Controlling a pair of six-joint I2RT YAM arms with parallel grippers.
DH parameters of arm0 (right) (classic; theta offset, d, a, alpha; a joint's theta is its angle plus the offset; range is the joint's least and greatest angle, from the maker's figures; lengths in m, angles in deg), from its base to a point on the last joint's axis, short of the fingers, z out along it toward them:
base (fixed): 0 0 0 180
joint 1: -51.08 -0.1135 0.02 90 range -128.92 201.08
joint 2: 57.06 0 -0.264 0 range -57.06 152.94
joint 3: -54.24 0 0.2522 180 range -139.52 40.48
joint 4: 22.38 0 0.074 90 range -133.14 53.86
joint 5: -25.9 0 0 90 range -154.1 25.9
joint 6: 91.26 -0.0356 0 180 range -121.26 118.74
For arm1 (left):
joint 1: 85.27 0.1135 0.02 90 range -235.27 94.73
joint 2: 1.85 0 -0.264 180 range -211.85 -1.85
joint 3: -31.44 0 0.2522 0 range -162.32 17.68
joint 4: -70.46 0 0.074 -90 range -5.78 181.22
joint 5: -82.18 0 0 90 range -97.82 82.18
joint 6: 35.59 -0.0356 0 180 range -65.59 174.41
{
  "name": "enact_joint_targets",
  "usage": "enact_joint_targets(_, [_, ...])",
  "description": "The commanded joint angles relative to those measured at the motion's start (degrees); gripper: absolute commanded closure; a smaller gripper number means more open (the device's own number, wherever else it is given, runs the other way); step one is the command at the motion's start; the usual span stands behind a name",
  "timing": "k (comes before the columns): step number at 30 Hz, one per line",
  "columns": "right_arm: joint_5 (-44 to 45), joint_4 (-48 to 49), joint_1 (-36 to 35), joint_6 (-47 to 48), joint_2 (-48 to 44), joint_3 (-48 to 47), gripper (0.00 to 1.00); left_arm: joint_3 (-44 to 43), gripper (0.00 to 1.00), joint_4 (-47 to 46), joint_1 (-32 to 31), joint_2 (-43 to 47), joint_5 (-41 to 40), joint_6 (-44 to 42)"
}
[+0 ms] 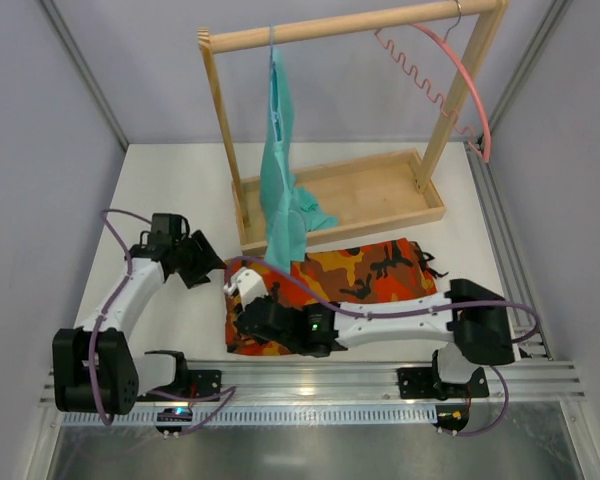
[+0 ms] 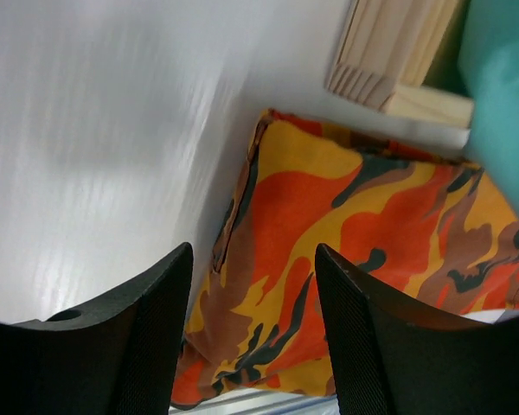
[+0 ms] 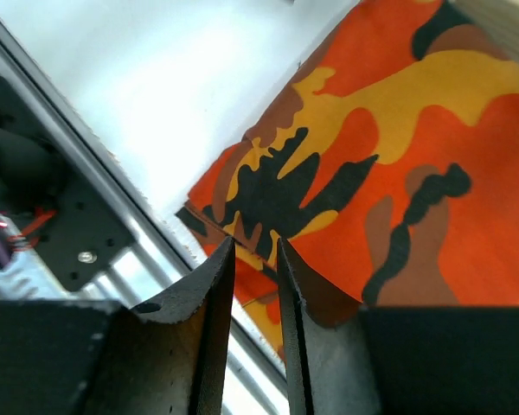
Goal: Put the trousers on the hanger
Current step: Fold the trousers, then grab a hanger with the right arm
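**A:** Top external view first: what is there, counted from the left?

**B:** Two arms, white links with black joints, each trailing a purple cable. The left arm (image 1: 130, 290) reaches over the bare white surface (image 1: 180, 190). Then comes one teal garment (image 1: 278, 170), plain soft cloth. It hangs from the single round wooden rod (image 1: 360, 25), and its lower end trails over the front wall of the wooden rack (image 1: 380, 222).

**A:** And the trousers?

**B:** One pair of trousers (image 1: 370, 270), folded into a flat rectangle of orange, red, yellow, brown and black camouflage. It lies on the surface just in front of the rack. The right arm (image 1: 400, 315) stretches across its near edge.

**A:** The hanger?

**B:** One hanger (image 1: 469, 80), far right. It is smooth pink with one curved arm and one wavy notched bar, and it hangs by a metal hook from the rod's right end, well apart from the trousers.

**A:** The fingers?

**B:** From the left wrist, the two black ribbed left fingers (image 2: 147, 328) stand wide apart over the cloth's left edge, with nothing between them. From the right wrist, the right fingers (image 3: 212, 320) are drawn to a thin slit at the trousers' near corner, beside the ridged metal rail (image 3: 156, 259). They do not pinch the cloth.
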Motion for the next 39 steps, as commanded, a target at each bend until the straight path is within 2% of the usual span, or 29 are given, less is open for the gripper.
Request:
enact_joint_targets(1, [3.10,-3.40,-0.40,-11.59,-7.66,2.93,0.71,4.40,0.40,-6.39,-1.06,-0.30,6.25,0.84])
enact_joint_targets(5, [7.05,-7.11,-0.23,-18.46,-10.91,9.15,0.71,6.43,0.40,-7.19,-1.14,-5.48,5.55,0.93])
enact_joint_targets(11, [9.96,-5.71,0.30,-26.19,-11.27,16.89,0.71,7.75,0.45,-9.74,-1.14,-9.27,2.91,1.89])
enact_joint_targets(13, [10.58,-6.05,0.30,-28.12,-10.40,17.52,0.71,7.31,0.59,-9.91,-1.06,-10.86,2.74,1.63])
enact_joint_targets(15, [10.84,-5.97,0.21,-29.10,-9.69,18.05,0.71,6.61,0.65,-9.30,-1.06,-12.17,1.60,1.37])
enact_joint_targets(16, [10.67,-6.05,0.21,-29.89,-9.43,18.14,0.71,5.91,0.76,-8.34,-1.06,-12.70,1.25,1.28])
enact_joint_targets(17, [10.49,-6.14,0.21,-30.24,-8.64,17.88,0.71,5.38,0.81,-7.81,-1.06,-13.23,0.11,1.28])
enact_joint_targets(22, [13.12,-12.28,-1.45,-31.48,-8.81,13.75,0.71,1.61,0.96,-3.42,-1.06,-16.48,-5.07,-0.56])
enact_joint_targets(24, [13.30,-13.96,-2.51,-31.48,-10.64,11.90,0.70,0.02,0.99,-0.52,-1.06,-17.36,-8.40,-1.53])
enact_joint_targets(29, [14.36,-18.79,-3.31,-33.67,-16.62,10.75,0.61,-4.28,0.97,4.58,-0.97,-18.77,-15.27,-2.76])
enact_joint_targets(32, [15.67,-22.48,-3.31,-37.53,-21.37,11.54,0.60,-5.87,0.90,7.13,-0.71,-18.33,-19.14,-2.41])
enact_joint_targets(35, [17.69,-26.43,-3.39,-42.10,-25.85,13.21,0.61,-8.06,0.80,8.98,0.26,-17.72,-20.64,-2.33])
enact_joint_targets(38, [18.84,-29.96,-3.30,-45.53,-30.33,14.70,0.61,-10.88,0.64,11.35,0.44,-16.14,-20.29,-2.15])
enact_joint_targets(39, [19.02,-30.66,-3.39,-45.45,-31.39,14.62,0.60,-11.58,0.52,11.79,0.44,-14.31,-20.12,-2.15])
